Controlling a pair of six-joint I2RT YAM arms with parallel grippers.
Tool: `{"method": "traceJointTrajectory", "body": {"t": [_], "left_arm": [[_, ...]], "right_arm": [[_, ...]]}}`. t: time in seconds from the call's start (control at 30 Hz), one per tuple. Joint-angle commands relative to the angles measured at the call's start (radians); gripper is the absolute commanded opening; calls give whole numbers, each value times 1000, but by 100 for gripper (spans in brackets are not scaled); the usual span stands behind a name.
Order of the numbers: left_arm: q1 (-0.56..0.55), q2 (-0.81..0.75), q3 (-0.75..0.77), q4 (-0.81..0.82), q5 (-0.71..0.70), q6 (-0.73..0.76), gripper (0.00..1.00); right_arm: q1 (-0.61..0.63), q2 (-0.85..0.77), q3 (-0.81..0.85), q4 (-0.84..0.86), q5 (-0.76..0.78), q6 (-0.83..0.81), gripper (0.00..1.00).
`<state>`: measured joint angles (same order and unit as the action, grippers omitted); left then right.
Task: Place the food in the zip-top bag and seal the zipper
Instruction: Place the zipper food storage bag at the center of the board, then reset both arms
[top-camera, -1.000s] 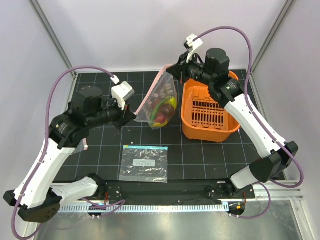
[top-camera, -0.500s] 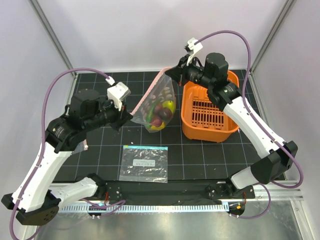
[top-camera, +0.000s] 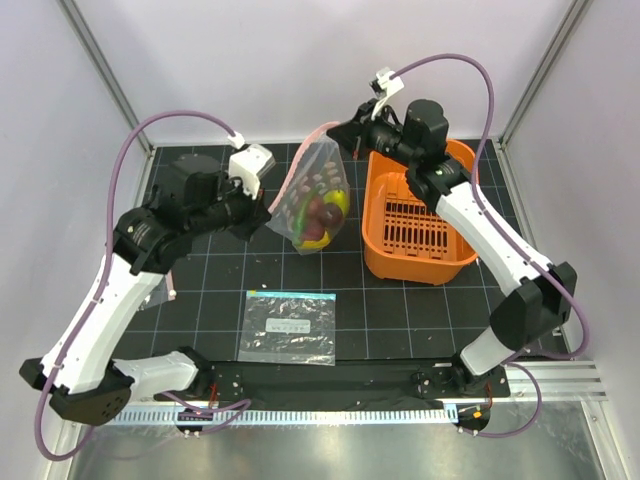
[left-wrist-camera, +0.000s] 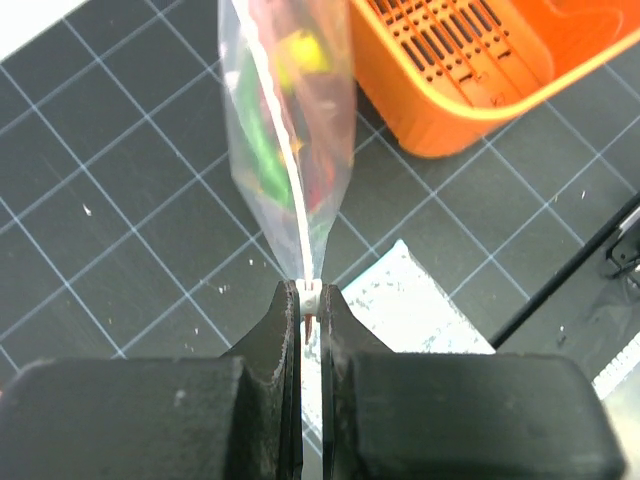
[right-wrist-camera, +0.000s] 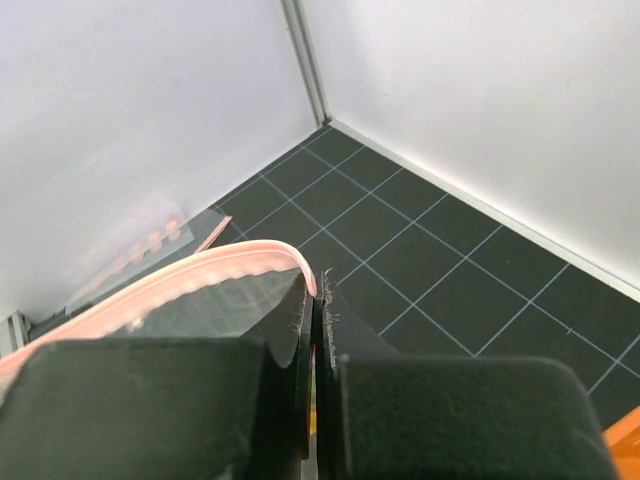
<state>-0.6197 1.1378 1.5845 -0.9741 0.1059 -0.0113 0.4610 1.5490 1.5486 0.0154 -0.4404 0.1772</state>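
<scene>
Food (top-camera: 318, 211) in zip-top bag (top-camera: 322, 165); basket (top-camera: 414, 270) right of it; other bag (top-camera: 290, 327) in front.

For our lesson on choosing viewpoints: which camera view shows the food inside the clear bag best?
The top external view: the food shows as separate coloured pieces through the zip-top bag. The left wrist view sees the bag edge-on, only colour smears. The right wrist view shows just the pink zipper.

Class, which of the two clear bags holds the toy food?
The pink-zipper bag, hanging in the air and bulging; the teal-strip bag lies flat on the mat.
</scene>
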Motion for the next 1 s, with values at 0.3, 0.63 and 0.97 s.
{"method": "traceJointTrajectory", "body": {"t": [0.3, 0.63, 0.97], "left_arm": [[-3, 59, 39, 236, 189, -122, 71], [3, -30, -96, 298, -282, -332, 87], [9, -231, -208, 161, -723, -683, 86]], "right_arm": [[-56, -88, -70, 90, 423, 137, 96], [-81, -134, 49, -615, 999, 537, 100], [-81, -315, -94, -810, 1051, 536, 100]]}}
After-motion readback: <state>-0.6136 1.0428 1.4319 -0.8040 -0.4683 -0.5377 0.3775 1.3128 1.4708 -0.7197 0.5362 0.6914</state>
